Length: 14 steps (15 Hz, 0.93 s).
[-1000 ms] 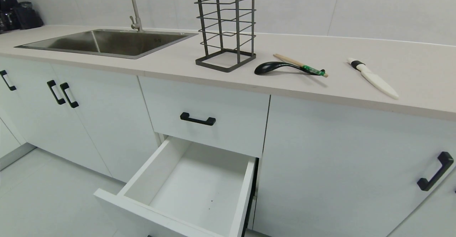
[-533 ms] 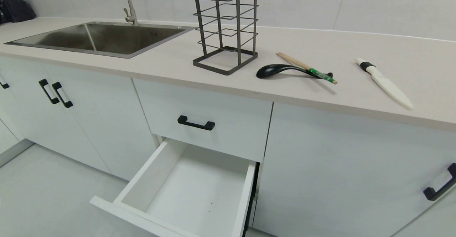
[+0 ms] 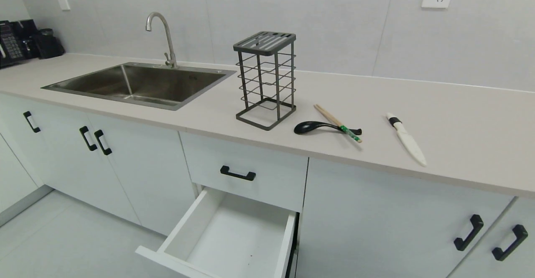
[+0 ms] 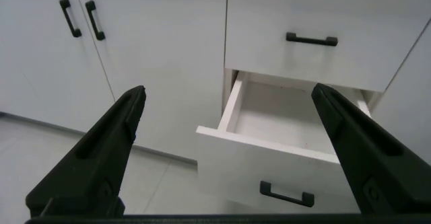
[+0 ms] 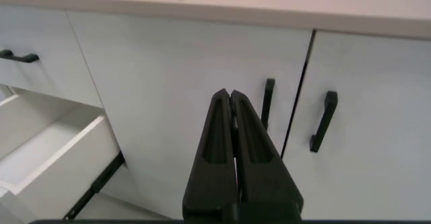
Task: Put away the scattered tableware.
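Currently the left gripper (image 4: 227,93) has its fingers (image 4: 108,143) spread wide and released, with nothing between them. The right gripper (image 5: 231,99) has its fingers (image 5: 219,143) pressed together and carries nothing.

Tableware location: all items lie on the surface (image 3: 459,123), to the right of the wire rack (image 3: 266,81). The black spoon (image 3: 311,126) lies nearest the rack. The chopsticks (image 3: 336,122) lie across its handle, touching it. The white knife (image 3: 406,139) lies apart, farther right, with its tip near the front edge. The open drawer (image 3: 234,244) below the surface holds no tableware.

Hazards:
- Lifting the spoon is likely to drag or roll the chopsticks, because they rest on it.
- A sideways nudge on the knife could push it over the front edge.
- All three items are thin and lie flat; a shallow pinch may slip.
- The drawer projects into the approach path, so a low arm sweep could strike its front panel.
- Both arms sit above the surface edge, so a direct reach downward risks hitting the overhang.

Arm pose: the left arm is held above surface height, pointing at the open drawer. The right arm is held above surface height, pointing at the cabinet doors (image 5: 350,116) right of the drawer.
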### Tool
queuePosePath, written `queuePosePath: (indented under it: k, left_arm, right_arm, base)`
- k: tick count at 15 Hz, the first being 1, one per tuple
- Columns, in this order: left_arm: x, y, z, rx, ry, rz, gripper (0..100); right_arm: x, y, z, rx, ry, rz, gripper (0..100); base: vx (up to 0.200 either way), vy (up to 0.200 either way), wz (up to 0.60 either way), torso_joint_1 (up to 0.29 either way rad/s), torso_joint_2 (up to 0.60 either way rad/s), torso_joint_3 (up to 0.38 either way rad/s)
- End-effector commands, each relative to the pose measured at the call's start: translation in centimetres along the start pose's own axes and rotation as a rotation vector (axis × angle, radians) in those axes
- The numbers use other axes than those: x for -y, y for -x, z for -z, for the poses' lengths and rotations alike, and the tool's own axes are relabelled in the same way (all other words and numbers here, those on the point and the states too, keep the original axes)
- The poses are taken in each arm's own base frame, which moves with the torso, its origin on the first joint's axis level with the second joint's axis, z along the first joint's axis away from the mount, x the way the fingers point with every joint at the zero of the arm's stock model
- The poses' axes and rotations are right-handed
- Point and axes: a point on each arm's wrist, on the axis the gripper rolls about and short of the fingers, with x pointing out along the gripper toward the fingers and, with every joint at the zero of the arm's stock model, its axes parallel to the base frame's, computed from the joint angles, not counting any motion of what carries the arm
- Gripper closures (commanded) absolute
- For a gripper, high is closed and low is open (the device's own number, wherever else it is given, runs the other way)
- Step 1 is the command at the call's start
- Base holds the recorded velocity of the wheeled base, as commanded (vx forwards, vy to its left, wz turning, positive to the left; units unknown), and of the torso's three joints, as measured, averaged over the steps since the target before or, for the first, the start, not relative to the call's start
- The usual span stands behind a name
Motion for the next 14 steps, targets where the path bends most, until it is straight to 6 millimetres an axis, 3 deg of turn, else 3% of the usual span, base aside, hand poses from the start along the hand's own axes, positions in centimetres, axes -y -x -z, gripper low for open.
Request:
queuePosePath:
  k: [1,14]
  left_arm:
    - [0.0,-0.01,0.0,-0.002,0.001,0.0,0]
    - [0.0,-0.01,0.0,-0.002,0.001,0.0,0]
  right_arm:
    - [0.0,-0.01,0.0,-0.002,0.0,-0.001,100]
    - [0.0,-0.01,0.0,-0.002,0.0,0.001,100]
  base:
    - [0.0,0.0,0.0,0.408,-0.48,-0.237]
    - [0.0,0.0,0.0,0.276,-0.51,-0.262]
